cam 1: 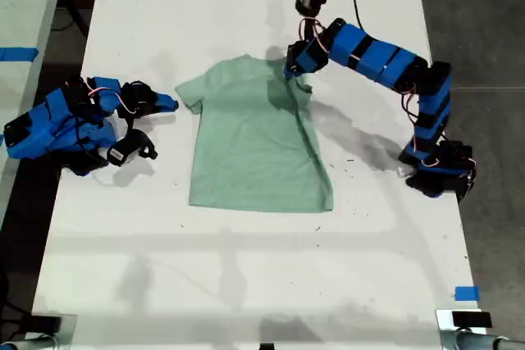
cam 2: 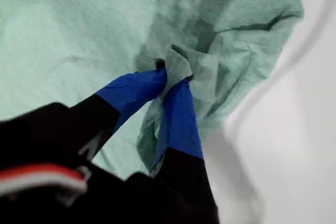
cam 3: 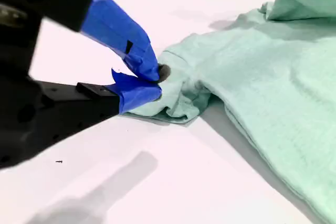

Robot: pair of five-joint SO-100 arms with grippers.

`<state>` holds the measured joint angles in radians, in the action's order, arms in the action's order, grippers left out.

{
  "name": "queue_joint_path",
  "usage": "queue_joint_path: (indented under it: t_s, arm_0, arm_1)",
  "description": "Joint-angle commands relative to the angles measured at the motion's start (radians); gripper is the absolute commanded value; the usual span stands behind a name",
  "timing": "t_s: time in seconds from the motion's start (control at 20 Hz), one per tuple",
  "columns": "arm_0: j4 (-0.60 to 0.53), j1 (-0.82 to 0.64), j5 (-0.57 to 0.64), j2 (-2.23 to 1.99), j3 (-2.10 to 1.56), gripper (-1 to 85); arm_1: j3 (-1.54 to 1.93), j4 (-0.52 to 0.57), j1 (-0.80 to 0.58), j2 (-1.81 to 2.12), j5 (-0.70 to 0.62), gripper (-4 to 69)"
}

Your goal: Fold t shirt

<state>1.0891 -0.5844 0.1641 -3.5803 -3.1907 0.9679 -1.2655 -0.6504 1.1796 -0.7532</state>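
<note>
Exterior view high overhead, facing down; both wrist views close on the t shirt [cam 1: 256,141].

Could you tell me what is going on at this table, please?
Two blue arms are folding a pale green t shirt on a white table. My first gripper, at the exterior view's right, is shut on a pinch of fabric near the collar. My second gripper, at the exterior view's left, appears closed right at the sleeve's edge.

Blue-and-black arms [cam 1: 385,59], red-white wiring, black cable; blue pincer fingers [cam 2: 181,116].
</note>
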Motion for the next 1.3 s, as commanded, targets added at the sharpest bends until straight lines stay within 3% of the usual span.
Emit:
queue_joint_path:
  t_s: [0.0, 0.1, 0.25, 0.45, 0.5, 0.7, 0.75, 0.95, 1.05, 1.15, 1.25]
  arm_0:
    - [-0.023, 0.008, -0.002, -0.006, -0.018, -0.1]
    - [-0.023, 0.009, -0.002, -0.006, -0.018, -0.1]
    - [-0.023, 0.009, -0.002, -0.006, -0.018, -0.1]
    - [-0.023, 0.011, -0.002, -0.006, -0.018, -0.1]
    - [-0.023, 0.011, -0.002, -0.006, -0.018, -0.1]
    - [-0.023, 0.011, -0.002, -0.006, -0.018, -0.1]
    - [-0.023, 0.009, -0.002, -0.006, -0.018, -0.1]
    - [-0.023, 0.003, -0.002, -0.006, -0.018, -0.1]
    - [-0.023, -0.006, -0.005, -0.006, -0.018, -0.1]
    - [-0.023, -0.015, -0.006, -0.006, -0.018, -0.1]
    - [-0.023, -0.015, -0.009, -0.006, -0.02, -0.1]
  arm_1:
    - [-0.094, 0.107, 0.048, -0.043, -0.003, 0.3]
    - [-0.094, 0.164, 0.08, -0.087, 0.005, 1.4]
    - [-0.098, 0.173, 0.11, -0.112, 0.0, 29.5]
    - [-0.086, 0.098, 0.155, -0.018, 0.014, 33.5]
    - [-0.092, 0.051, 0.16, 0.028, 0.029, 33.2]
    - [-0.005, -0.334, 0.077, 0.307, 0.189, 32.5]
    - [0.091, -0.377, 0.055, 0.423, 0.199, 32.5]
    - [0.687, -0.374, 0.032, 1.042, 0.265, 27.5]
    - [1.06, -0.305, 0.08, 1.339, 0.295, 21.8]
    - [1.448, -0.176, 0.207, 1.66, 0.36, 13.6]
    - [1.769, -0.133, 0.333, 2.011, 0.448, 6.8]
